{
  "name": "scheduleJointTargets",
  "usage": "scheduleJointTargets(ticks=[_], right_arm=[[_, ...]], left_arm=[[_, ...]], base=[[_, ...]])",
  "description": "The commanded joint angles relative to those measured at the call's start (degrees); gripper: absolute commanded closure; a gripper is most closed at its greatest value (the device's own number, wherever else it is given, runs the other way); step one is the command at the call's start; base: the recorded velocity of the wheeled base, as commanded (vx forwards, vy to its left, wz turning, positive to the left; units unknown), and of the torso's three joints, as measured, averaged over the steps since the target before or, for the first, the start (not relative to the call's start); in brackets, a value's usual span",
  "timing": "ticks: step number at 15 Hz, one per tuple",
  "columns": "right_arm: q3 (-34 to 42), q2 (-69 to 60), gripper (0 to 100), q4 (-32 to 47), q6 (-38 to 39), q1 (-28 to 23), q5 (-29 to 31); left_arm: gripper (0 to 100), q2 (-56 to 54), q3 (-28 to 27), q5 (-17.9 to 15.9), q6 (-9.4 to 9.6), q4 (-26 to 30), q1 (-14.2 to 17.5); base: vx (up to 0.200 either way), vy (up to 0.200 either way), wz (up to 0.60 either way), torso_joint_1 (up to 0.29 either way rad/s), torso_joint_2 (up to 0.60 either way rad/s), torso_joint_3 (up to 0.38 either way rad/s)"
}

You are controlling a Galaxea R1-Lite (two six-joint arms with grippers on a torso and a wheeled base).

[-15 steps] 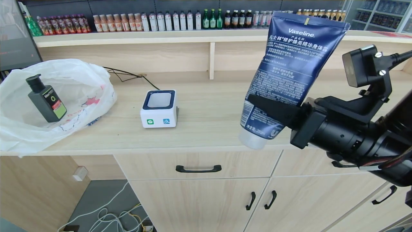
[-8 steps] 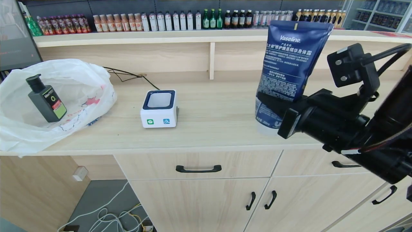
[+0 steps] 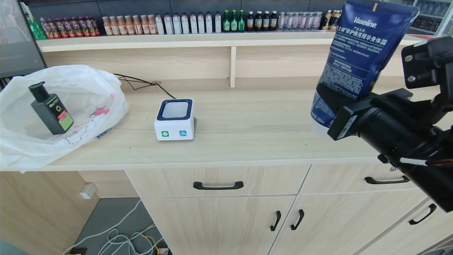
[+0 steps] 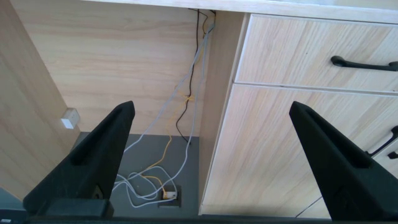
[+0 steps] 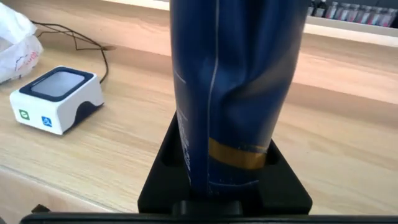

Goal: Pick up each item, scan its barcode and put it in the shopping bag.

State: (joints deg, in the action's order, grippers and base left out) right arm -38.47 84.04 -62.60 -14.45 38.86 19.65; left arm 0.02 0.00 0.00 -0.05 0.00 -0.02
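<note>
Holding the blue tube (image 3: 357,56) near its cap end, the right gripper (image 3: 327,104) has its fingers clamped on it, cap down, above the bench (image 3: 247,138), well right of the scanner (image 3: 174,119). The left gripper (image 4: 211,155) hangs lower than the scanner, fingers wide, empty. The shopping bag (image 3: 88,92), left of the scanner, contains 1 black bottle (image 3: 51,108). Risk: the low clamp on a soft tube may let it pivot or slip, turning the barcode away from the scanner.
</note>
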Motion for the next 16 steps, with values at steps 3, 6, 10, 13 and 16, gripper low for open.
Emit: scheduleJointTargets(ticks=[3,6,10,13,16], right_arm=[[3.41,3.76,100,-8.07,0.65,-0.19,2.59],[3.67,6.31,100,-13.87,0.56,-1.69,2.85],[4.02,6.22,100,-17.03,2.40,-6.87,2.50],[3.93,6.75,100,-20.90,2.49,-6.96,2.50],[2.17,8.24,100,-21.25,2.49,-6.78,2.59]], left_arm=[[0,-0.02,0.00,0.00,0.05,0.00,0.02],[0,-0.02,0.00,0.00,0.22,0.00,-0.06],[0,-0.02,0.00,0.00,0.49,0.00,-0.06],[0,-0.02,0.00,0.00,0.31,0.00,-0.06],[0,-0.02,0.00,0.00,0.14,0.00,-0.06]], base=[[0.000,0.000,0.00,0.000,0.00,0.000],[0.000,0.000,0.00,0.000,0.00,0.000],[0.000,0.000,0.00,0.000,0.00,0.000],[0.000,0.000,0.00,0.000,0.00,0.000],[0.000,0.133,0.00,0.000,0.00,-0.002]])
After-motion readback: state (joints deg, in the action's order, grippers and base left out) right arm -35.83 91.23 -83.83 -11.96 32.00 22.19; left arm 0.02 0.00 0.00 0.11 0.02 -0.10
